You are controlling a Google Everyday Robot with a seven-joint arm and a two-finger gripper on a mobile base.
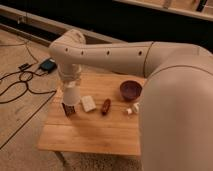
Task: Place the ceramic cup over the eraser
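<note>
Jaws tight on ceramic cup [70, 95], just above eraser [68, 110]

This is looking like a robot lab or test room. Black cables [20, 82] are trailing over the bare floor [20, 131] at the left toward a small power box [48, 64]. A low wooden counter [95, 132] is standing alone before a dark wall [125, 22]. A large white robot arm [115, 52] is reaching over it, its pincer [70, 87] gripping the ceramic cup [70, 96] at centre left.
</note>
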